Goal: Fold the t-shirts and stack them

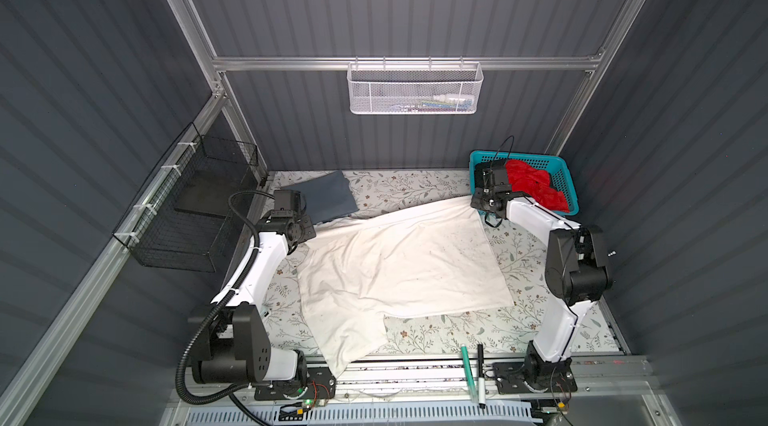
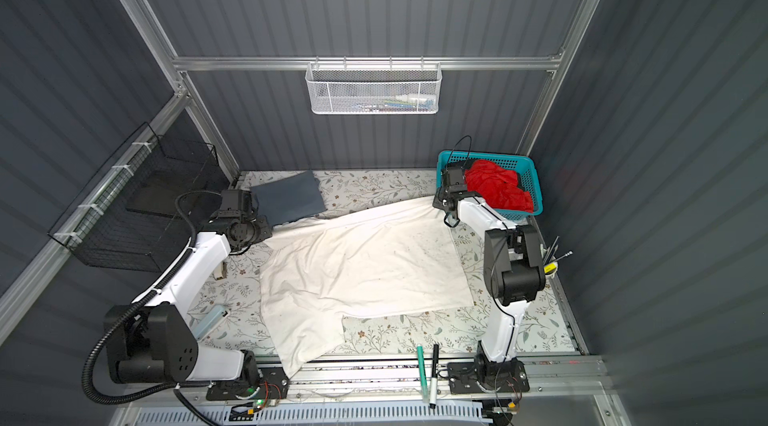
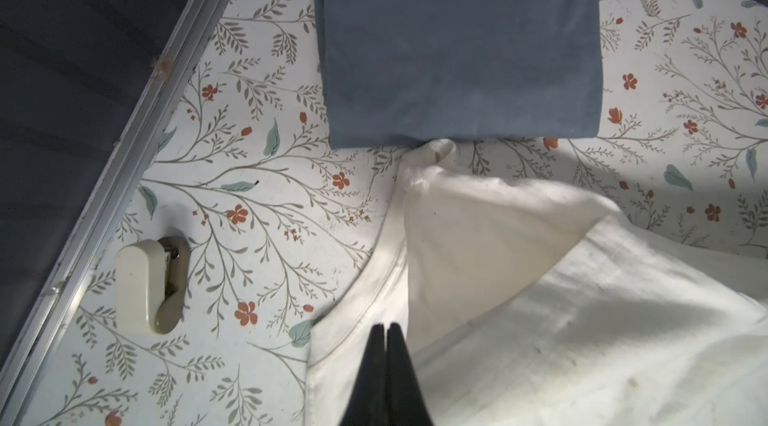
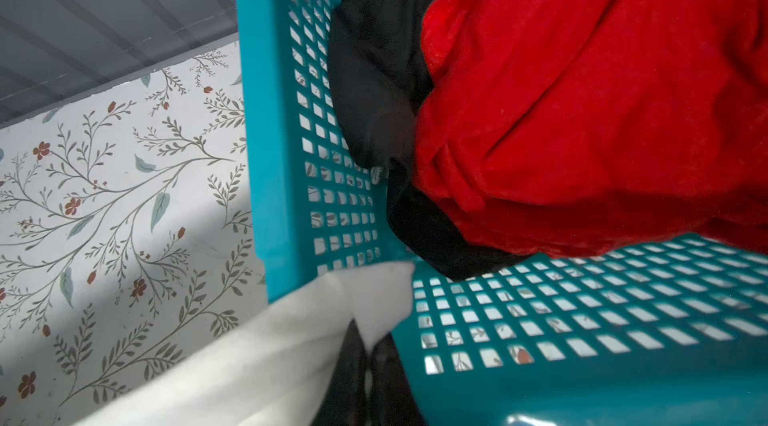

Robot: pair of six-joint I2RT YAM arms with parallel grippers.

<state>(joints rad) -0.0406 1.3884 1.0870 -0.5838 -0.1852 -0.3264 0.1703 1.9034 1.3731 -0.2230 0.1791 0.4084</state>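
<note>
Large off-white cloth t-shirt (image 1: 399, 262), smudged and wrinkled, lies spread. The left gripper (image 3: 386, 330) and right gripper (image 4: 365, 341) each pinch its twelve-o'clock edge.

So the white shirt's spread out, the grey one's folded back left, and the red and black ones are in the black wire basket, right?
No. The red shirt and black shirt lie in the teal basket, as the right wrist view shows. The white shirt and grey shirt are as you say.

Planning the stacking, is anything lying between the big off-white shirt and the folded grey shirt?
Nothing visible: a tip of the large off-white cloth t-shirt reaches the edge of the folded slate-grey cloth t-shirt.
</note>
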